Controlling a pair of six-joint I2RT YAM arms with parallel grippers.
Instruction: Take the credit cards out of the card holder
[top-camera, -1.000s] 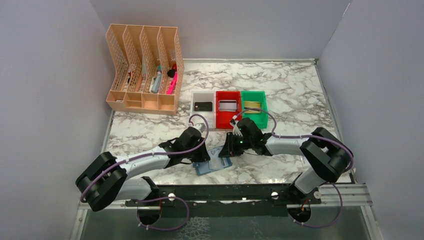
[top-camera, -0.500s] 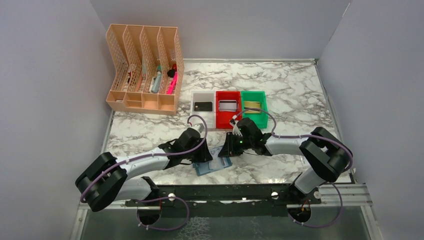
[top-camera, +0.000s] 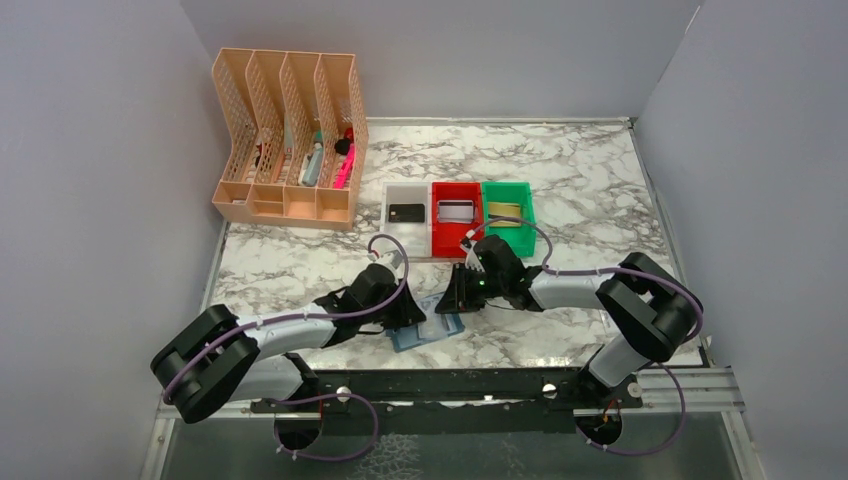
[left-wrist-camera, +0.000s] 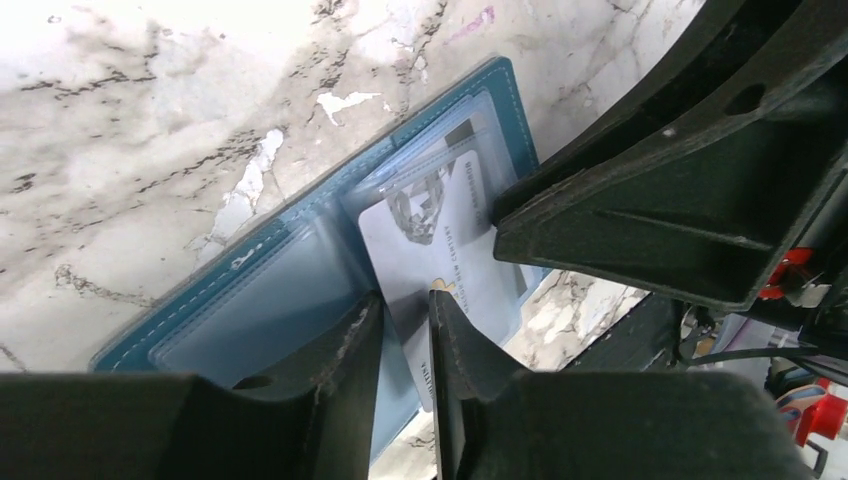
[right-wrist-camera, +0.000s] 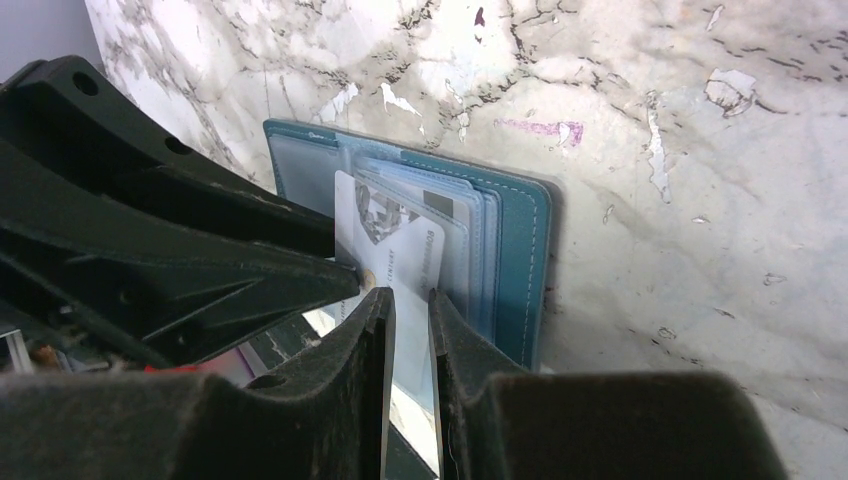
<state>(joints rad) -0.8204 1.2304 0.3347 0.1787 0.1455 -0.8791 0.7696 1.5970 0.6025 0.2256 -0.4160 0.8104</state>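
- While the near edge is logged first, the card holder is found lying open and flat on the marble table, between the two wrists. No shift of it is noted against half a second ago.
- Left gripper: jaws are drawn almost together, with only a slim slit left and nothing clamped. The tips are set over the silver-grey card, which sticks partway out of a clear pocket. Contact cannot be told.
- The left forearm has been drawn slightly left and nearer since the earlier frames. This is judged a dragging stroke to slide that card out, though card travel cannot be confirmed.
- Right gripper: it is likewise nearly closed and holds nothing, with its tips over the same card. The arm is unmoved.
- Farther off, a black card is seen in the white bin, a second silver card in the red bin and a gold card in the green bin. Extraction is judged well advanced.
- At far left the peach rack is noted.
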